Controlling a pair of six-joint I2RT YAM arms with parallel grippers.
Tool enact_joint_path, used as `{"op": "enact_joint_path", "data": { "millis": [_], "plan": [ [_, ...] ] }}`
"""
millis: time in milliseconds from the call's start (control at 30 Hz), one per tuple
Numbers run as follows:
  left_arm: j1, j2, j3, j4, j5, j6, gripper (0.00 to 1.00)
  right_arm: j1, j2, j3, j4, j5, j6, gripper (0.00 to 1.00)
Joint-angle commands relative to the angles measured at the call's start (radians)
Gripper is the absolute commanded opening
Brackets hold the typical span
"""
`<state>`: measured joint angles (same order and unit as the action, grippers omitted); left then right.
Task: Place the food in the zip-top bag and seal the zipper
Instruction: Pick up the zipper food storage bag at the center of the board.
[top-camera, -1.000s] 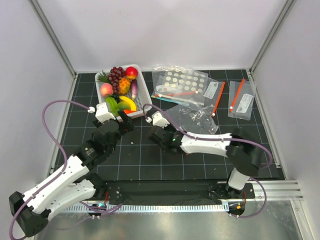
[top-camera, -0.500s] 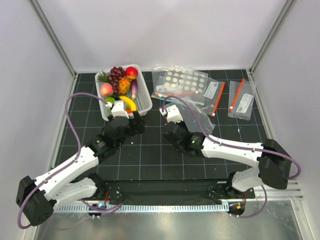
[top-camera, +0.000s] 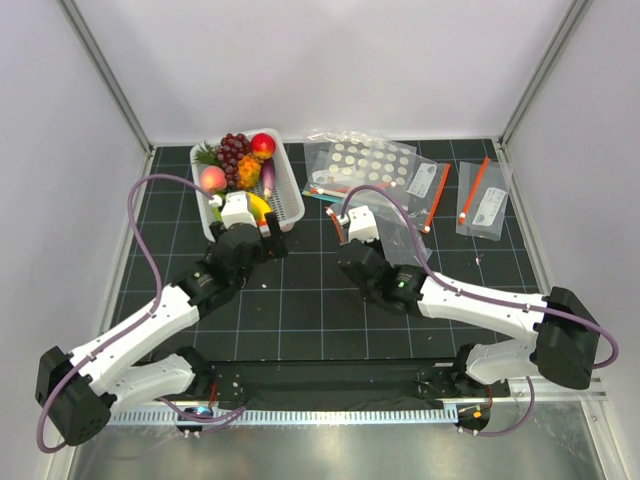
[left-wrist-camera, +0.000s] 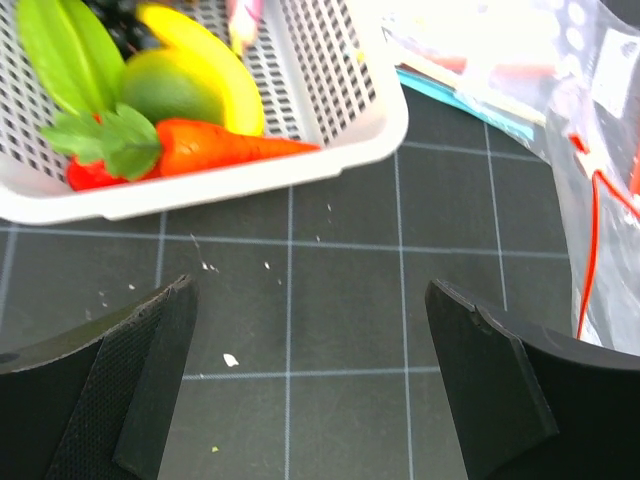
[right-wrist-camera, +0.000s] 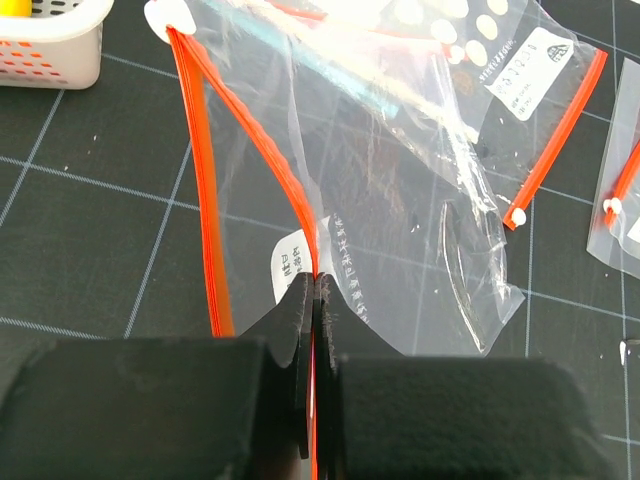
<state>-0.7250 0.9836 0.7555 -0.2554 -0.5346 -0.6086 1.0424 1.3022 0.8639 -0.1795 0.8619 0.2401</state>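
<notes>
Orange-red zipper (right-wrist-camera: 205, 200) pinched in right jaws props zip-top bag (right-wrist-camera: 400, 230) open | left jaws gape before basket (left-wrist-camera: 360, 140), likely for carrot (left-wrist-camera: 220, 148).

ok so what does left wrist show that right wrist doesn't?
Only left wrist: the left gripper, jaws wide open with nothing between them, and the carrot, banana and green piece in the white basket.
Only right wrist: the right gripper shut on the zipper, plus a labelled bag further right.
Both: a corner of the basket, part of the zip-top bag, the black grid mat.
</notes>
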Motion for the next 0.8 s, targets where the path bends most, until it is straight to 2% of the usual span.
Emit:
{"op": "enact_joint_path", "data": {
  "millis": [0, 167, 400, 533, 767],
  "plan": [
    [0.006, 0.045, 0.109, -0.059, -0.091, 0.021, 1.00, -0.007, -0.020, 0.000, 0.051, -0.006, 0.028, 0.01],
    [0.071, 0.180, 0.243, -0.168, -0.108, -0.008, 1.00, -0.008, -0.023, -0.002, 0.049, -0.017, 0.031, 0.01],
    [0.268, 0.351, 0.320, -0.189, 0.111, -0.062, 1.00, -0.013, -0.029, -0.003, 0.051, -0.030, 0.034, 0.01],
    [0.332, 0.435, 0.364, -0.185, 0.172, -0.080, 1.00, -0.015, -0.034, -0.006, 0.054, -0.037, 0.036, 0.01],
    [0.354, 0.579, 0.452, -0.194, 0.099, -0.011, 0.99, -0.018, -0.043, -0.011, 0.052, -0.047, 0.041, 0.01]
  ]
}}
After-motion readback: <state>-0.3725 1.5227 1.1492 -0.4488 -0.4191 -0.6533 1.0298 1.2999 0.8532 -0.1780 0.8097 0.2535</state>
